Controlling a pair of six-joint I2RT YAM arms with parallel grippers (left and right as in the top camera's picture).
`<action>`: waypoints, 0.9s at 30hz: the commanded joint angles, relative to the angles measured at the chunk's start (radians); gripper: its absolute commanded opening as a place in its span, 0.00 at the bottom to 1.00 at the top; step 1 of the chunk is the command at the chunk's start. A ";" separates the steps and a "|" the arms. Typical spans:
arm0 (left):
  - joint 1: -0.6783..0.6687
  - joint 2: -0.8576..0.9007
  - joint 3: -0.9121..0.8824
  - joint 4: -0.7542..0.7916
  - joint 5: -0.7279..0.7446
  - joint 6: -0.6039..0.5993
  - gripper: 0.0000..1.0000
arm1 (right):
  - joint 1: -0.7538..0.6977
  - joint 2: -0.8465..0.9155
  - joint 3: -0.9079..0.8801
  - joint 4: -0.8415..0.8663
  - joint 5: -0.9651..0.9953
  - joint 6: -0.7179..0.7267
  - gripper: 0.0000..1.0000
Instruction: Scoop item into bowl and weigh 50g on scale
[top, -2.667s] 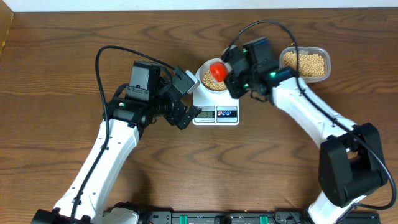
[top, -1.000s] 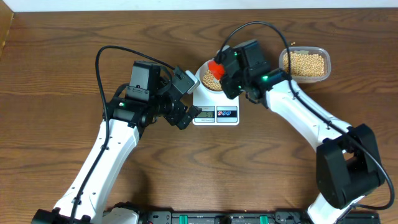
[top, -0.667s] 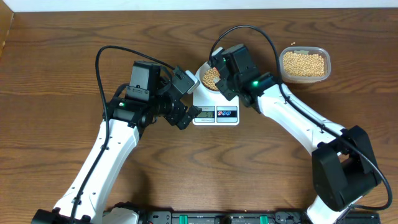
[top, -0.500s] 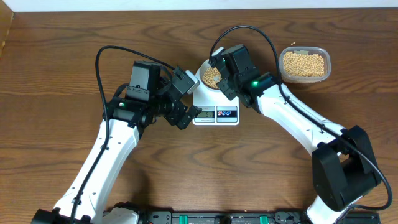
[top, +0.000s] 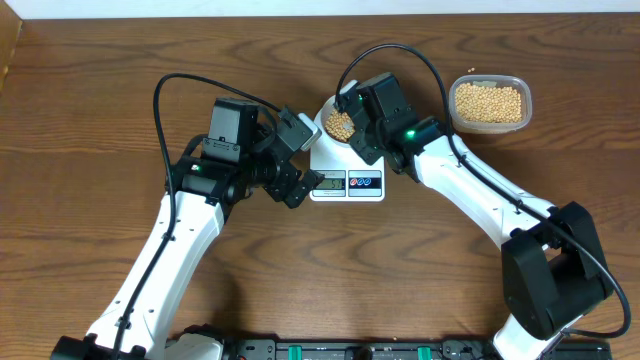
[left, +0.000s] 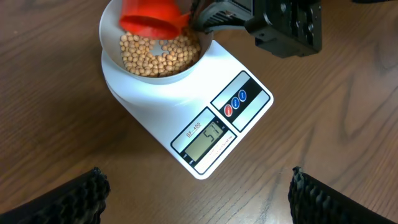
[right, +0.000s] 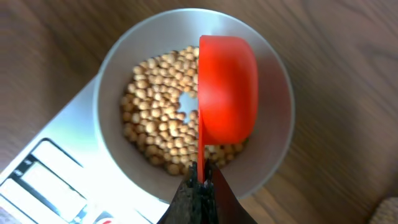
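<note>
The white bowl (right: 273, 143) stands on the white scale (left: 211, 118), partly filled with tan-yellow beans (right: 155, 130). The scale's display (left: 205, 138) reads about 57. My right gripper (right: 200, 180) is shut on the thin handle of a red scoop (right: 227, 87). It holds the scoop turned on its side over the bowl's right half. In the overhead view the right gripper (top: 358, 125) covers part of the bowl (top: 325, 110). My left gripper (left: 199, 199) is open and empty, hovering at the left edge of the scale (top: 348, 180).
A clear plastic tub (top: 489, 102) full of beans sits at the back right of the wooden table. The right arm reaches across between the tub and the scale. Black equipment runs along the table's front edge.
My right gripper has stayed over the bowl, turning the red scoop on its side. The left arm has not moved.
</note>
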 joint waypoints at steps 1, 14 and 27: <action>0.000 0.001 -0.007 -0.002 0.006 0.010 0.95 | 0.003 0.008 0.000 0.000 -0.077 -0.008 0.01; 0.000 0.001 -0.007 -0.002 0.006 0.010 0.95 | 0.002 0.008 0.000 -0.031 -0.150 -0.004 0.01; 0.000 0.001 -0.007 -0.002 0.006 0.010 0.95 | -0.001 0.008 0.000 -0.050 -0.203 0.050 0.01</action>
